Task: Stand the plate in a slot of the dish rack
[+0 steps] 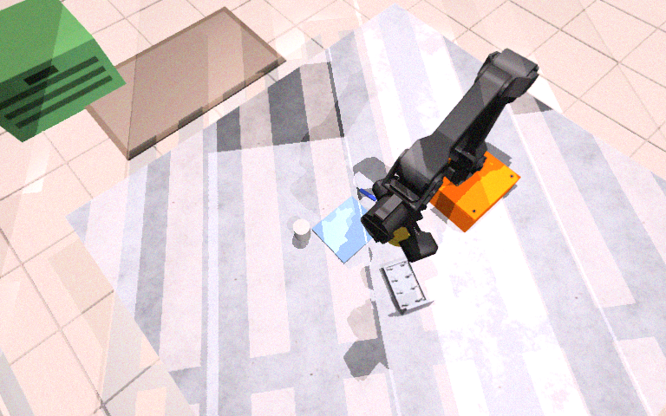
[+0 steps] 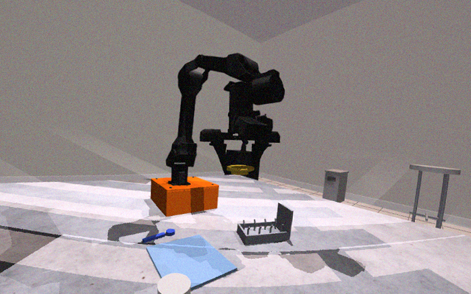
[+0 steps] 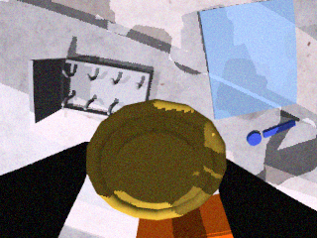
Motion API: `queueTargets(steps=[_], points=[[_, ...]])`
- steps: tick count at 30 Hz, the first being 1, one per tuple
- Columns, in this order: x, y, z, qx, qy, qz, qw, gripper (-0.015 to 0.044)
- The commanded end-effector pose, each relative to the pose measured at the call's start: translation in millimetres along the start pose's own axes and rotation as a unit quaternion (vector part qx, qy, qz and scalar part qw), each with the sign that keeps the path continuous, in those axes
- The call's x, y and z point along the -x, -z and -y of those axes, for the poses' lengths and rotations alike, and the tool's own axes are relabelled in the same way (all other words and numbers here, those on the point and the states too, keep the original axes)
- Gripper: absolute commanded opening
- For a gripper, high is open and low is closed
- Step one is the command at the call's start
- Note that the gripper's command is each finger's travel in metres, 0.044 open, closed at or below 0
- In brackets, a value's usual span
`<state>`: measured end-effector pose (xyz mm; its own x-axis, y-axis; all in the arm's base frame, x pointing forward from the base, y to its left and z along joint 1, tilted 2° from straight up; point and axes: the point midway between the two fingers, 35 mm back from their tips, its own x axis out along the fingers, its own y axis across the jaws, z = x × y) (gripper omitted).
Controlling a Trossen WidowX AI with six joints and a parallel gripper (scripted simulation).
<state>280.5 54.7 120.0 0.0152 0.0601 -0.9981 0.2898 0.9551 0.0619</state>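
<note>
The plate is yellow and it is pinched by its rim between the two fingers of the tool, high in the air above the surface. In the exterior view it lies flat, so I judge it must be turned on its edge before it can go between the rails. Seen from the dish rack, the plate is up and toward the orange base of the arm, well apart from the rack. The lift is probably this high so that the plate can pass over the rack's pegs and its tall end wall without touching them. The rack stands on the surface and I see nothing in its slots; only the short pegs show. Beside the rack, on the side away from its tall wall, lies a light blue mat, and nothing rests on it now. A blue spoon lies just beyond the mat, and a white cylinder stands near the mat's front edge.
</note>
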Motion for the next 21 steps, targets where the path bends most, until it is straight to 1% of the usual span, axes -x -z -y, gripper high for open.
queueTargets(steps=[1, 11, 21], points=[[-18, -7, -4, 0.017, -0.031, -0.008, 0.999, 0.0000], [-60, -29, -17, 0.090, -0.139, 0.007, 0.986, 0.0000], [-92, -45, -27, 0.172, -0.245, 0.054, 0.953, 0.0000]])
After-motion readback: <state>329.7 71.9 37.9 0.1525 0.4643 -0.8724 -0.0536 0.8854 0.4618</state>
